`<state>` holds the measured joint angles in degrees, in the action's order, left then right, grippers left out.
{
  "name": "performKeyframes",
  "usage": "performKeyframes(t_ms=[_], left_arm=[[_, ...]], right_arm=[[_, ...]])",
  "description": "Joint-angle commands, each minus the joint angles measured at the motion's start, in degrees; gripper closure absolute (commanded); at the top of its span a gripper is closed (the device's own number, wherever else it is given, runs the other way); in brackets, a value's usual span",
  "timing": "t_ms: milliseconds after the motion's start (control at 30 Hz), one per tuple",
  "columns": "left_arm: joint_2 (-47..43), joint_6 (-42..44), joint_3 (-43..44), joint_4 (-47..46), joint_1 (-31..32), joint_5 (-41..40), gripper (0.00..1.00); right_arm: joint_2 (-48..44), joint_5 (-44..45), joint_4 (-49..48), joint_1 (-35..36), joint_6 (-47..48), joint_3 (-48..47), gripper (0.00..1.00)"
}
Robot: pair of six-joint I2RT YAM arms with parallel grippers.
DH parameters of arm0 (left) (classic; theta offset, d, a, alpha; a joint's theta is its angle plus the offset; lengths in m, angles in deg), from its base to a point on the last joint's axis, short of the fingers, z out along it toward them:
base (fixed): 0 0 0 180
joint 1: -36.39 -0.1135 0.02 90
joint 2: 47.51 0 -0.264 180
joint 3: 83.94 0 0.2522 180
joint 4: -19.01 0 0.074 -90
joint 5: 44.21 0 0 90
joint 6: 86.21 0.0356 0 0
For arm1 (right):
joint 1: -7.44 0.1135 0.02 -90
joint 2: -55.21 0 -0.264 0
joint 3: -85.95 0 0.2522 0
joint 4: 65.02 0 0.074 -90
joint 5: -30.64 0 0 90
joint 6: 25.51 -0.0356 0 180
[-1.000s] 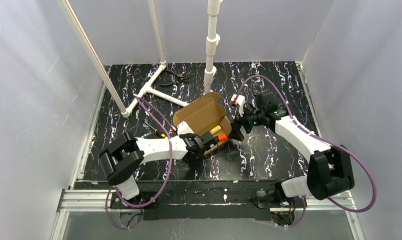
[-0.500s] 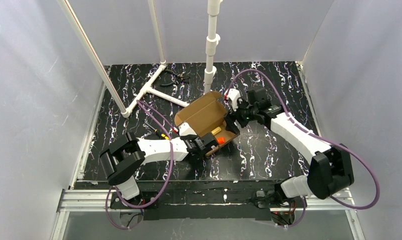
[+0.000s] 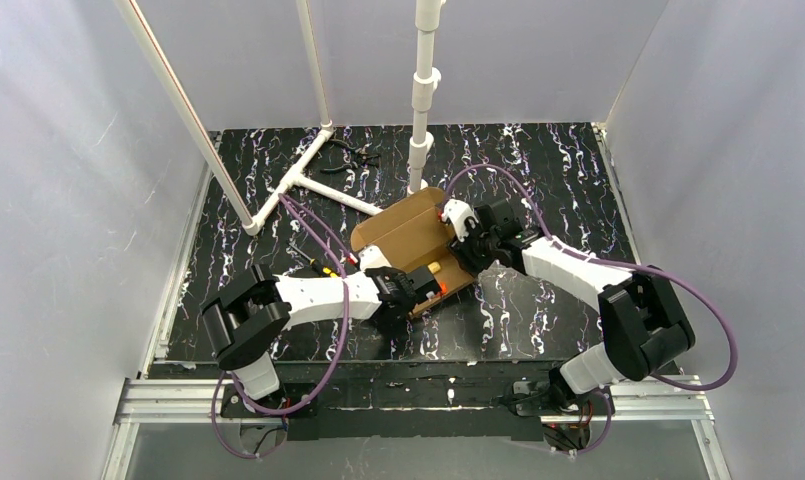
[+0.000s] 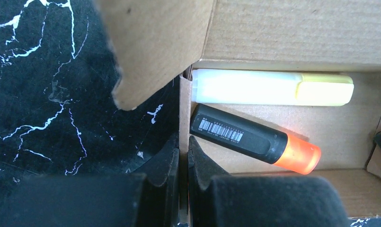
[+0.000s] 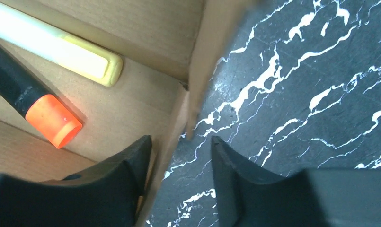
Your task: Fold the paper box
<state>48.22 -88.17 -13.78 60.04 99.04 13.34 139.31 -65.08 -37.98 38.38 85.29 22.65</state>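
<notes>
Low in each wrist view, the left gripper [image 4: 183, 146] clamps one wall of the paper box [image 4: 292, 28] holding a yellow highlighter [image 4: 269, 87] and an orange-capped marker [image 4: 245, 135], while the right gripper [image 5: 179, 151] straddles another wall, jaws parted.

White barcode label on the black barrel of the orange-capped marker [image 4: 254, 140], just beyond the left fingers [image 4: 162, 164], its digits too small to read, nothing legible on the yellow highlighter [image 4: 271, 87] or paper box [image 4: 292, 28]
</notes>
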Motion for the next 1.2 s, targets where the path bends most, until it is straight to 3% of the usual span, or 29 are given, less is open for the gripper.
performKeyframes(t_ms=[0, 167, 300, 433, 600, 800, 1167], left_arm=[[1.2, 0.2, 2.6, 6.3, 0.8, -1.7, 1.0], [1.7, 0.4, 4.5, 8.4, 1.5, -2.5, 1.0], [1.9, 0.3, 6.1, 10.3, 1.7, -2.8, 1.0], [2.6, 1.1, 7.5, 11.9, 1.8, -3.0, 1.0], [2.9, 1.2, 7.3, 13.0, 1.8, -3.8, 1.0], [3.4, 1.3, 7.7, 14.5, 1.8, -4.6, 1.0], [5.9, 2.2, 11.2, 17.3, 1.8, -4.9, 0.98]], right_arm=[[0.7, 2.7, -5.8, 0.9, -1.0, 0.3, 0.53], [2.6, 8.0, -7.6, 1.9, -1.8, 1.0, 0.98], [2.3, 12.7, -10.3, 2.5, -1.5, 2.9, 0.99], [3.7, 6.5, -8.2, 2.7, -1.1, 2.7, 0.99], [3.1, 1.0, -6.2, 2.5, -1.4, 2.2, 0.66], [0.0, -2.9, -5.2, -1.1, -2.7, 1.9, 0.46], [-3.0, -11.3, -4.3, -4.3, -3.8, 3.0, 0.42]])
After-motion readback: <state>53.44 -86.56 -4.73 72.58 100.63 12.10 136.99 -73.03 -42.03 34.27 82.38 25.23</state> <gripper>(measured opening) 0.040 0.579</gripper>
